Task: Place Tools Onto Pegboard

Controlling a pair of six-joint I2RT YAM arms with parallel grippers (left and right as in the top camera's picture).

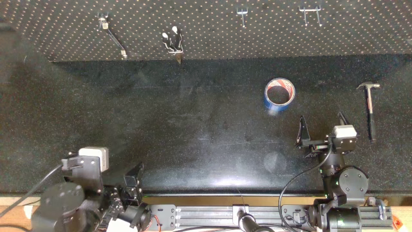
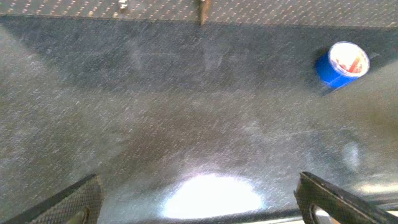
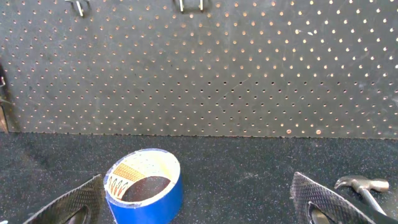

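The right gripper (image 3: 199,190) is held wide open and empty at the lower right of the top view. The blue tape roll (image 3: 144,183) stands just ahead of it, and the hammer (image 1: 369,109) lies at the far right. The left gripper (image 2: 198,190), at lower left, is likewise spread and empty. Two hung tools (image 1: 174,42) are seen on the pegboard (image 1: 257,32). Grasping the tape is judged the step in hand, and a forward, descending reach is called for.

pegboard (image 1: 225,29): behind the surface (image 1: 161,122), along its far edge
tape roll (image 1: 280,94): on the surface, right of middle
hammer (image 1: 369,109): on the surface, right of the tape roll, apart
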